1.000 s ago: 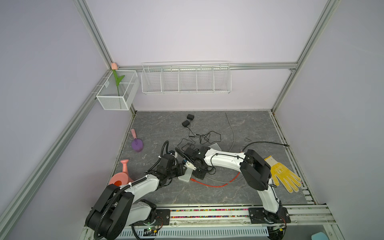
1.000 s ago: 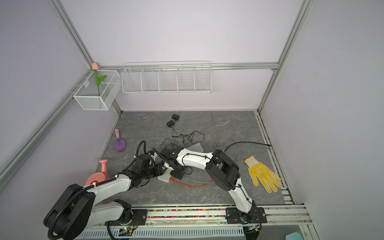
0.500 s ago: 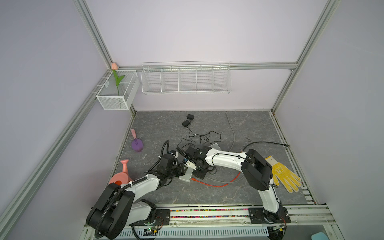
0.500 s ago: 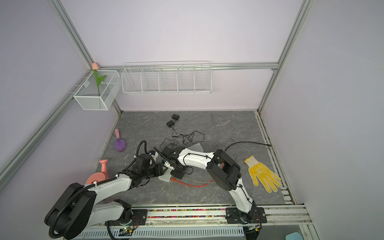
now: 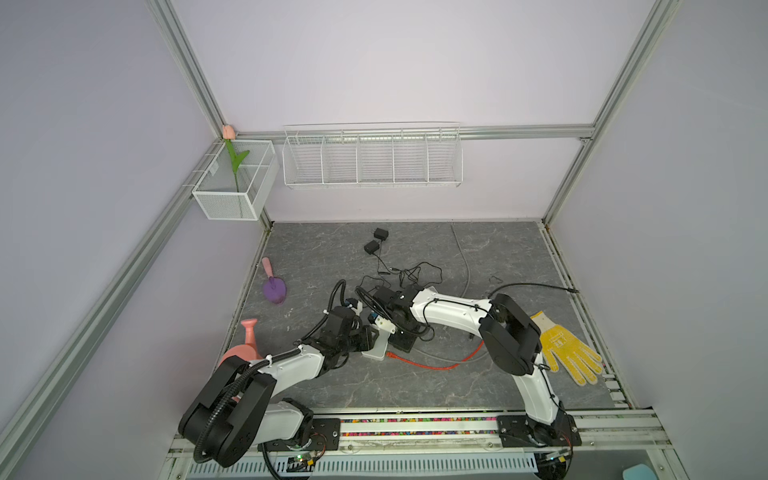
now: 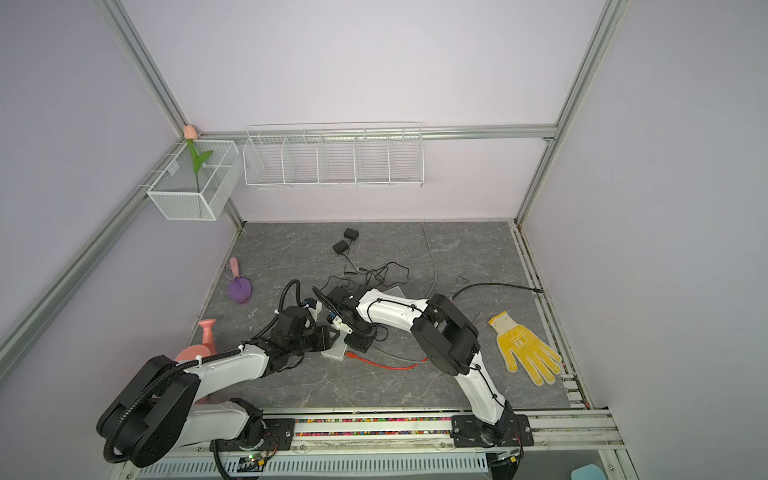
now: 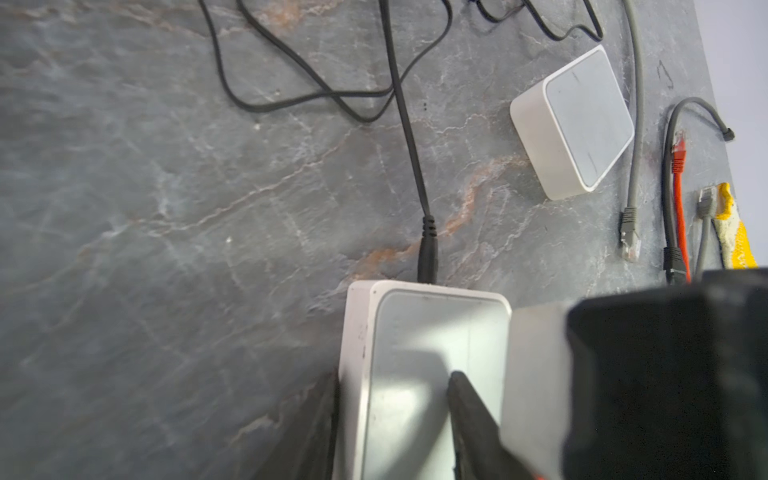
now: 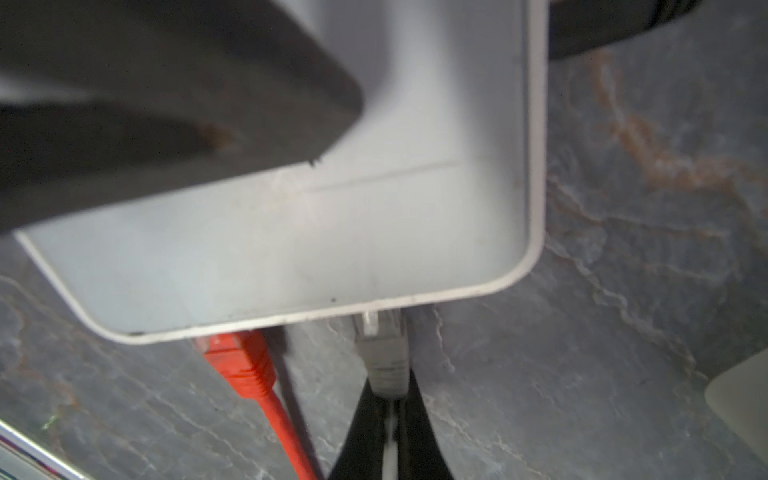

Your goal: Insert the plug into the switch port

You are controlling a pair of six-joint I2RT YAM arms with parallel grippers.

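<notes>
Fingers (image 8: 417,436) of the right gripper (image 8: 388,386), right wrist view, are pinching together on the boot of the grey plug (image 8: 384,353). Its tip is sitting at the edge of the switch (image 8: 291,232), just beside a red plug (image 8: 239,357). The port is hidden under that edge, so I cannot tell how far the plug is seated. I am judging that a skewed push is risking a jam on the port rim, or crowding the red neighbour.

Left wrist view: fingers (image 7: 469,419) of the left gripper (image 7: 392,376) are clamping the switch, one at its side wall, one on its top face. This is a slim hold, and a hard push is threatening to slide it loose.

Both top views: the right arm (image 5: 449,316) is folding at a raised elbow and reaching low across the middle. The left arm (image 5: 299,365) is stretching forward, wrist close to the worktop (image 5: 415,399).
</notes>
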